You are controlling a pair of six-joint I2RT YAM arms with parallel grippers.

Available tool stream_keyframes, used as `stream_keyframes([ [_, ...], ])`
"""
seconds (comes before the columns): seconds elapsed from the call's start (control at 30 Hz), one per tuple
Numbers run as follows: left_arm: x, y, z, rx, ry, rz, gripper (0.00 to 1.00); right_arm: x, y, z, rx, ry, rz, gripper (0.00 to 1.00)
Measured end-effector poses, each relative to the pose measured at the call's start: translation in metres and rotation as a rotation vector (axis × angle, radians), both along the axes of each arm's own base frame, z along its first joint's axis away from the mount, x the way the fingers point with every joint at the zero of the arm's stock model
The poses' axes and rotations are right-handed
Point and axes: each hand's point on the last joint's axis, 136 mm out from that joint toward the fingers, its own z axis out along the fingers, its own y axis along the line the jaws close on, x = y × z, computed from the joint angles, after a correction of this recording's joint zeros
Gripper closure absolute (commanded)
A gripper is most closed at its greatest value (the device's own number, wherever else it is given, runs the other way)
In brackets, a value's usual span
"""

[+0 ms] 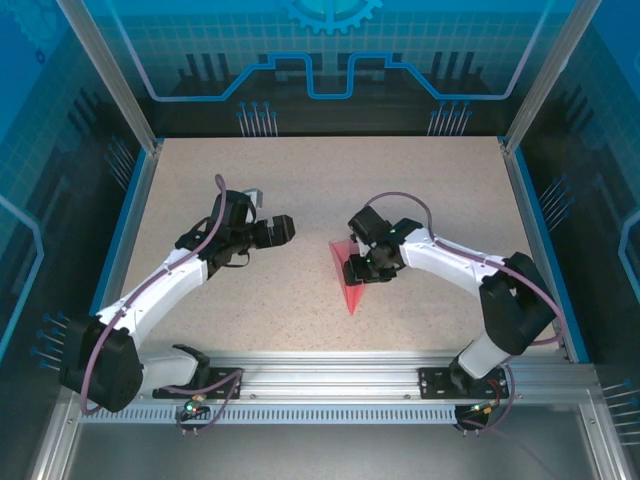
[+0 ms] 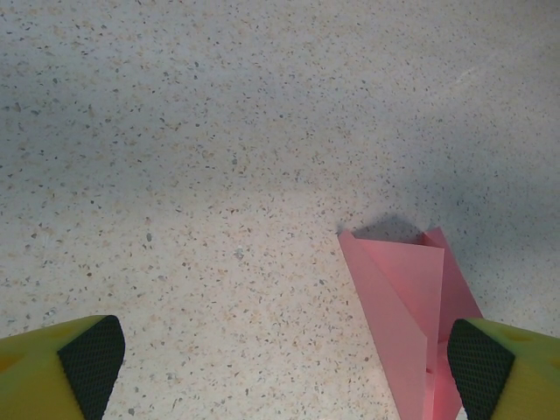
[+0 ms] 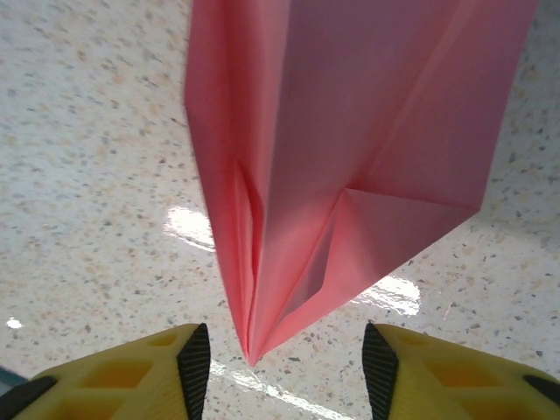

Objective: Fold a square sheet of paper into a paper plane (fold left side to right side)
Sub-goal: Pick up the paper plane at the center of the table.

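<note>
Since the right gripper (image 3: 287, 372) has its pads (image 3: 194, 372) parted, with speckled table showing on either side of the paper, nothing is pinched there. The jaws stand open around a pointed end of the paper plane (image 3: 350, 131), and the pad on the left of that view is just beside the point, seemingly not touching it. The plane lies flat on the table (image 1: 420, 180), a little right of centre. In the top view it is a slim pink-red triangle (image 1: 345, 272) with its sharp tip toward the arm bases, partly under the right wrist.

The step in hand looks like moving in to pinch the dart, so the task seems close to its end. To do that well, the right arm should come straight down over the paper rather than slide sideways. That way the near pad cannot catch the point and drag the plane or spring the creases open.

The left gripper (image 2: 287, 367) is open wide over bare table, apart from the plane on its right side (image 1: 285, 228), and does best to hold off.
</note>
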Motion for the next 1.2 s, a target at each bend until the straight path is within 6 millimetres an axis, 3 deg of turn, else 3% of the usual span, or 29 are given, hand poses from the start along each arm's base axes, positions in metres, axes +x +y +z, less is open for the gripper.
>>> stream_keyframes([
  [0.23, 0.0, 0.0, 0.001, -0.001, -0.002, 0.0, 0.01, 0.002, 0.006, -0.013, -0.02, 0.036, -0.002, 0.61],
  [1.2, 0.0, 0.002, 0.002, -0.001, -0.005, 0.004, 0.01, 0.007, 0.022, -0.043, -0.061, 0.098, 0.014, 0.59],
])
